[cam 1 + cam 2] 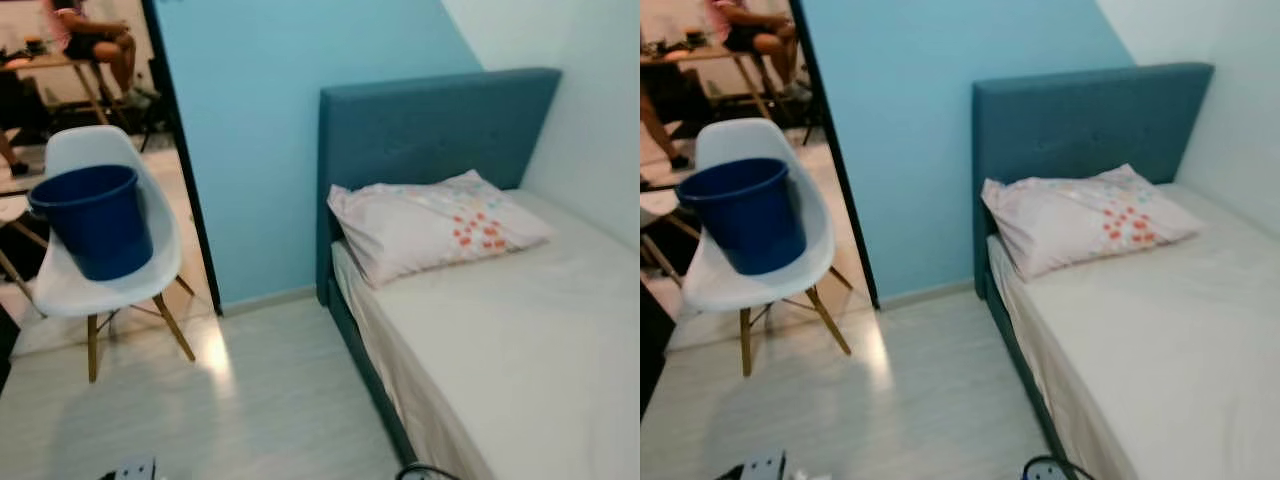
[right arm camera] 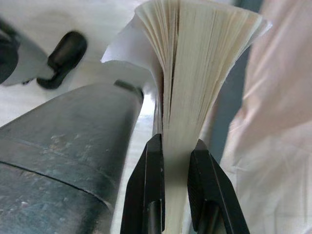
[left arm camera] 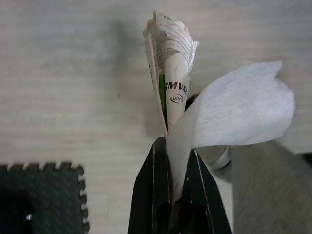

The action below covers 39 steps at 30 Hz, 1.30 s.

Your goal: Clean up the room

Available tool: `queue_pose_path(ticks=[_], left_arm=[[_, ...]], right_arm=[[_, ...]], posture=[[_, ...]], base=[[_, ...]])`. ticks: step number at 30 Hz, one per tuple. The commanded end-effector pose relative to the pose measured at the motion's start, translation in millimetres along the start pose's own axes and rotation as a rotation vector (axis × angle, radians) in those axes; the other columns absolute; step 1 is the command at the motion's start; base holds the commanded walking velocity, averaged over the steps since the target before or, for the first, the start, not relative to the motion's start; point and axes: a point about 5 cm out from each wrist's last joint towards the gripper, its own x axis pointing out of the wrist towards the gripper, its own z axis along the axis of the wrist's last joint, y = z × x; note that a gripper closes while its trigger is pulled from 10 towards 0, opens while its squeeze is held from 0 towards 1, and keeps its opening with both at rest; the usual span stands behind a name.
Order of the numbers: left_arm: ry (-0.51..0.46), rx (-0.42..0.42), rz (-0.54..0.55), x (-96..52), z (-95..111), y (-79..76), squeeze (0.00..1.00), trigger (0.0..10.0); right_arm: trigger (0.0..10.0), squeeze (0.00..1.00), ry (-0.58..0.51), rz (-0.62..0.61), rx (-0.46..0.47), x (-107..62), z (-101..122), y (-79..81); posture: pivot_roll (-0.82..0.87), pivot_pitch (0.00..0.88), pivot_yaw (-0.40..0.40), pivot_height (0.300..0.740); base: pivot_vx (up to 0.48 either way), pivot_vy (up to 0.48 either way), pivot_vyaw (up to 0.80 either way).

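Upright between right tool fingers, book pages fanning outward

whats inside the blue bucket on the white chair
The blue bucket stands on the white chair by the doorway. From the head views only its rim and a dark upper strip of inner wall show; the bottom is hidden, so any contents cannot be told.

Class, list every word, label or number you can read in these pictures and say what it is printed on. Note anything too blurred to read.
"M VA" and "ultra": partly legible on the crumpled printed wrapper held in the left gripper.
Fine print higher on that wrapper: too small to read.
Book pages in the right gripper: no readable text.
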Motion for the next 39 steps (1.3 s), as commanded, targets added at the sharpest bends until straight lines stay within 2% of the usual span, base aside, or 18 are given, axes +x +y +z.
queue_pose_path(ticks=[1, 6, 15, 20, 23, 25, 26, 27, 28, 30, 31, 34, 35, 37, 39], left_arm=[[-0.009, 0.018, -0.011, 0.7, 3.7, -1.8, 0.00, 10.0], [-0.023, 0.025, -0.022, 1.1, 7.1, -3.4, 0.00, 10.0], [-0.087, 0.004, -0.011, 2.5, 20.7, -6.4, 0.00, 10.0], [-0.286, -0.048, -0.039, 3.0, 84.0, -9.9, 0.00, 10.0], [-0.310, -0.056, -0.043, 2.4, 91.3, -10.5, 0.00, 10.0], [-0.400, -0.058, -0.064, -0.8, 118.6, -15.6, 0.00, 10.0], [-0.400, -0.058, -0.064, -0.8, 118.6, -15.6, 0.00, 10.0], [-0.454, -0.052, -0.082, -3.5, 134.1, -20.1, 0.00, 10.0], [-0.454, -0.052, -0.082, -3.5, 134.1, -20.1, 0.00, 10.0], [-0.564, -0.038, -0.120, -10.9, 163.5, -29.6, 0.00, 10.0], [-0.564, -0.038, -0.120, -10.9, 163.5, -29.6, 0.00, 10.0], [-0.707, -0.055, -0.174, -24.0, 199.9, -42.1, 0.00, 10.0], [-0.707, -0.055, -0.174, -24.0, 199.9, -42.1, 0.00, 10.0], [-0.806, -0.059, -0.223, -35.3, 223.3, -52.2, 0.00, 10.0], [-0.832, -0.057, -0.238, -38.6, 229.0, -55.0, 0.00, 10.0]], right_arm=[[10.0, 0.00, 0.003, -0.007, -0.011, 0.4, 0.5, 2.2], [10.0, 0.00, -0.013, -0.007, -0.020, 1.5, 7.3, 6.5], [10.0, 0.00, -0.019, 0.002, -0.051, 2.3, 10.4, 12.2], [10.0, 0.00, -0.023, 0.019, -0.042, 2.9, 11.5, 17.9], [10.0, 0.00, -0.026, 0.021, -0.043, 2.9, 12.1, 18.3], [10.0, 0.00, -0.032, 0.011, -0.007, 2.9, 12.7, 17.9], [10.0, 0.00, -0.032, 0.011, -0.007, 2.9, 12.7, 17.9], [10.0, 0.00, -0.033, 0.008, -0.003, 2.9, 12.8, 17.1], [10.0, 0.00, -0.033, 0.008, -0.003, 2.9, 12.8, 17.1], [10.0, 0.00, -0.033, -0.003, -0.006, 2.5, 12.7, 12.3], [10.0, 0.00, -0.033, -0.003, -0.006, 2.5, 12.7, 12.3], [10.0, 0.00, -0.025, -0.021, 0.004, 1.9, 12.6, 5.7], [10.0, 0.00, -0.025, -0.021, 0.004, 1.9, 12.6, 5.7], [10.0, 0.00, -0.027, -0.020, -0.002, 2.1, 15.4, 5.2], [10.0, 0.00, -0.028, -0.021, -0.004, 2.2, 16.3, 5.3]], posture=[[-0.07, 0.000, -0.011, 0.706], [-0.06, 0.000, -0.010, 0.706], [-0.05, 0.000, -0.014, 0.706], [-0.06, 0.000, -0.011, 0.706], [-0.06, 0.000, -0.011, 0.706], [-0.06, 0.000, -0.011, 0.706], [-0.06, 0.000, -0.011, 0.706], [-0.06, 0.000, -0.010, 0.706], [-0.06, 0.000, -0.010, 0.706], [-0.06, 0.000, -0.010, 0.706], [-0.06, 0.000, -0.010, 0.706], [-0.06, 0.000, -0.012, 0.706], [-0.06, 0.000, -0.012, 0.706], [-0.06, 0.000, -0.013, 0.706], [-0.06, 0.000, -0.013, 0.706]], base=[[0.000, 0.000, 0.75], [0.000, 0.000, 0.75], [0.353, 0.000, 0.75], [0.400, 0.000, 0.76], [0.407, 0.000, 0.75], [0.416, 0.000, 0.00], [0.420, 0.000, 0.00], [0.424, 0.000, 0.00], [0.424, 0.000, 0.00], [0.424, 0.000, 0.00], [0.428, 0.000, 0.00], [0.429, 0.000, 0.00], [0.428, 0.000, 0.00], [0.439, 0.000, 0.00], [0.439, 0.000, 0.00]])
